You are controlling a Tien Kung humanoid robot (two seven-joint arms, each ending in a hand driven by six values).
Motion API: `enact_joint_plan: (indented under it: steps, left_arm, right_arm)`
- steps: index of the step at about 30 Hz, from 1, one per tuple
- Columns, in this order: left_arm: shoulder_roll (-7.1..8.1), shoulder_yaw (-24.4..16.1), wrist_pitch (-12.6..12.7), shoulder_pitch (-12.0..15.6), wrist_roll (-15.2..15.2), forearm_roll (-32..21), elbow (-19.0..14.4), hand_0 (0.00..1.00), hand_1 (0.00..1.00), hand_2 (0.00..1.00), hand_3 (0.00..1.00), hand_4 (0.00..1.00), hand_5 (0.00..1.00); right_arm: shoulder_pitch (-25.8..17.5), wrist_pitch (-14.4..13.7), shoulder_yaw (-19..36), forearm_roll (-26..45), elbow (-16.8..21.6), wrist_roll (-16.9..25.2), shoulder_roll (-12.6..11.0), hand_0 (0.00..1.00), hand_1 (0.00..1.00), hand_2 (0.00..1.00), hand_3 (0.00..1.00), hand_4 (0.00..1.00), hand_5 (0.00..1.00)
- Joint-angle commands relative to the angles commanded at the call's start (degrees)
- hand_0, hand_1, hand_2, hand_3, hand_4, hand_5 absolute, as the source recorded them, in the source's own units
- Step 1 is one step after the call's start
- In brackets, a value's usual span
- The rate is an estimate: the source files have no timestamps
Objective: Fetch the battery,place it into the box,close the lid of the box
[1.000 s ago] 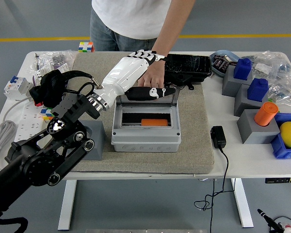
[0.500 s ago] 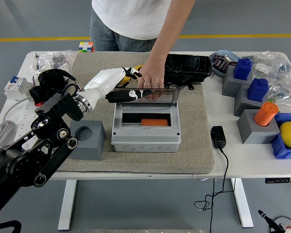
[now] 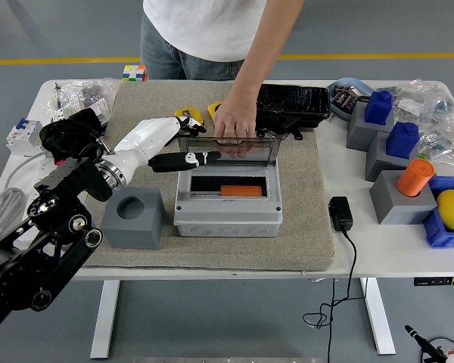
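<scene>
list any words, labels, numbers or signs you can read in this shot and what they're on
No text can be read at this size.
Box: no print shows on the front wall or on the clear lid.
Orange battery inside it: no label visible.
Left hand: small white marks on the black fingers, shapes only, not letters.
Black case at the far side: any print is too dark to tell.
Clear bags at the left: contents too small to read.

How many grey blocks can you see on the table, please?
4: one with a round hole left of the box; three at the right, under two blue bottles and an orange cylinder. Others may be hidden.
</scene>
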Motion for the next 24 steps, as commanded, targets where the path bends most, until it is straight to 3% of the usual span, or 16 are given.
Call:
enact_joint_plan:
  steps: [15,24]
  left_arm:
    - [4.61,4.31,-0.14,5.47,-0.09,-1.02,-8.97,0.764,0.761,0.717,0.736,0.998,0.998]
    - [7.25,7.05,0.57,6.06,-0.81,-1.32,-10.44,0.763,0.760,0.717,0.735,0.998,0.998]
  right_arm:
    - [0.29,-0.05,0.11,0.15,0.00,0.01,-0.21,0.847,0.798,0.786,0.841,0.998,0.998]
    - [0.50,-0.06,0.16,0.26,0.00,0.01,-0.38,0.848,0.798,0.786,0.841,0.998,0.998]
